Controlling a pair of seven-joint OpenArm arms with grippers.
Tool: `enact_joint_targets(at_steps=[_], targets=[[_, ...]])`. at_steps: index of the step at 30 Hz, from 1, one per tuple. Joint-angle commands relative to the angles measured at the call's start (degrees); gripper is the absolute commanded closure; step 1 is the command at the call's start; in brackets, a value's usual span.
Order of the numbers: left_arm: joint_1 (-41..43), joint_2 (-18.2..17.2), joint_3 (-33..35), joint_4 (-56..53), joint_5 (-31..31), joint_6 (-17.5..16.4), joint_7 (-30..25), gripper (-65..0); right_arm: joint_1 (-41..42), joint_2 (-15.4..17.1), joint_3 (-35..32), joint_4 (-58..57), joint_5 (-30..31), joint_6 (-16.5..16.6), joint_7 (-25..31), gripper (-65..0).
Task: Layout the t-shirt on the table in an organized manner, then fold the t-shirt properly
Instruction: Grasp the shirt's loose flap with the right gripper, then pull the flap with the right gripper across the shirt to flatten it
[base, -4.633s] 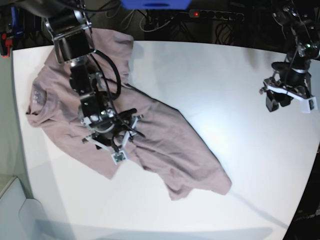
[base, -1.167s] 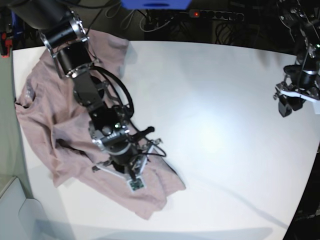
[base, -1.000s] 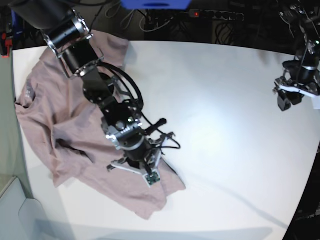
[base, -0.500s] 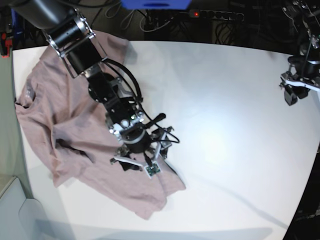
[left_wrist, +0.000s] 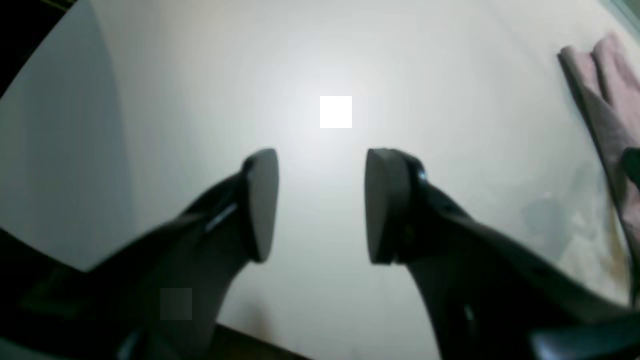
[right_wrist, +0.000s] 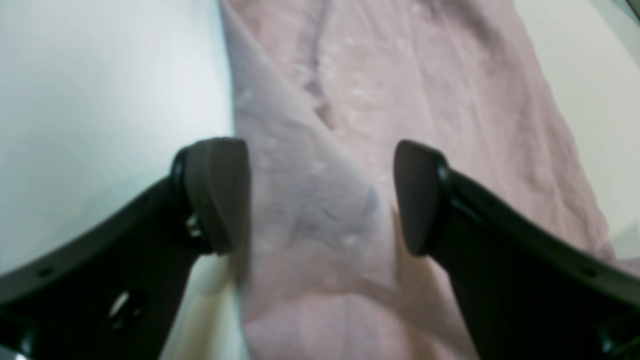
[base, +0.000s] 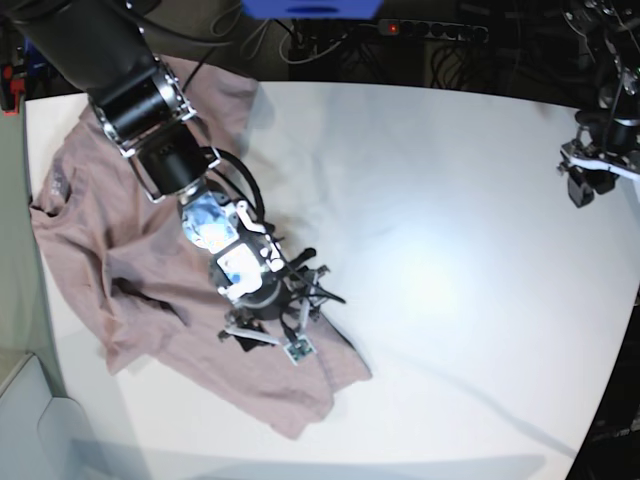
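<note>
The right claw (right_wrist: 320, 197) is wide open just above the t-shirt (right_wrist: 380, 90), holding nothing. The left claw (left_wrist: 320, 205) is partly open and empty, over the white bench (base: 450, 250). The pink t-shirt lies crumpled there.

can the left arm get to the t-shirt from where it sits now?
Probably not without a long traverse. The left end effector hovers at the table edge, opposite the t-shirt. Nothing lies between, but the right end effector already hangs open over the cloth.
</note>
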Motion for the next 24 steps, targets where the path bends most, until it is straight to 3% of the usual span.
enact_joint_targets(at_steps=[1,4,6,14,18,24], targets=[[0.05,-0.7,-0.4,1.06,-0.63,-0.17,-1.27,-28.1,1.81,-1.09,0.17,0.25,-0.21,-0.13,2.13,-45.4],[-0.13,-0.7,-0.49,1.06,-0.63,-0.17,-1.27,-28.1,1.63,-1.45,0.52,-1.33,-0.21,-0.13,4.5,-43.6],[-0.22,-0.7,-0.49,1.06,-0.63,-0.17,-1.27,-28.1,1.46,-1.45,0.44,-2.3,-0.21,-0.13,5.03,-37.7],[-0.48,-0.53,-0.4,0.97,-0.63,-0.17,-1.27,-28.1,1.89,-1.53,0.35,-7.04,-0.21,-0.13,4.68,0.0],[-0.48,-0.62,-0.4,0.97,-0.63,-0.17,-1.27,-28.1,-0.92,-1.18,0.17,0.34,-0.21,-0.13,-0.86,0.0],[-0.48,-0.7,-0.4,0.97,-0.63,-0.17,-1.27,-28.1,-9.45,-0.3,-2.99,26.01,-0.21,0.04,-10.36,0.0]])
